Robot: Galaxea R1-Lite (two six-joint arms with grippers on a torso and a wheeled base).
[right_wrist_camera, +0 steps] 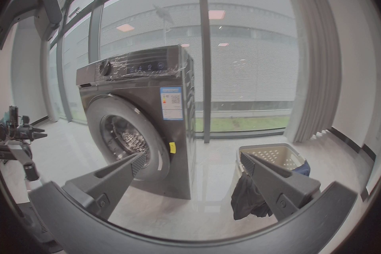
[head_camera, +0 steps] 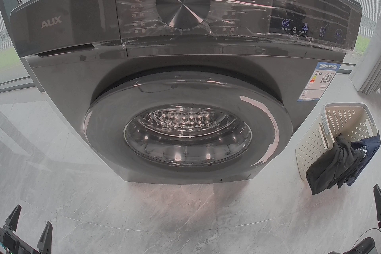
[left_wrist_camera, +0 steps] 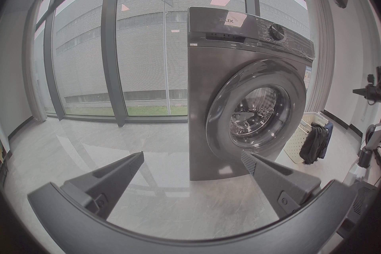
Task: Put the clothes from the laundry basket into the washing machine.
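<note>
Grey metal front-loading washing machine [head_camera: 186,68] stands on the pale tiled floor [head_camera: 158,207], its round glass door [head_camera: 187,133] shut. White perforated plastic laundry basket [head_camera: 313,143] sits on the floor just beside the machine's right front corner. Black and navy clothes [head_camera: 335,165] drape over the basket's front rim. Left gripper [left_wrist_camera: 192,155] and right gripper [right_wrist_camera: 192,156]: jaws spread wide, holding nothing.

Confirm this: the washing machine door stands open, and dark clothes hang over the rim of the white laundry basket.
Wrong on the door: the head view shows the washing machine door shut. Dark clothes do hang over the rim of the white laundry basket.
</note>
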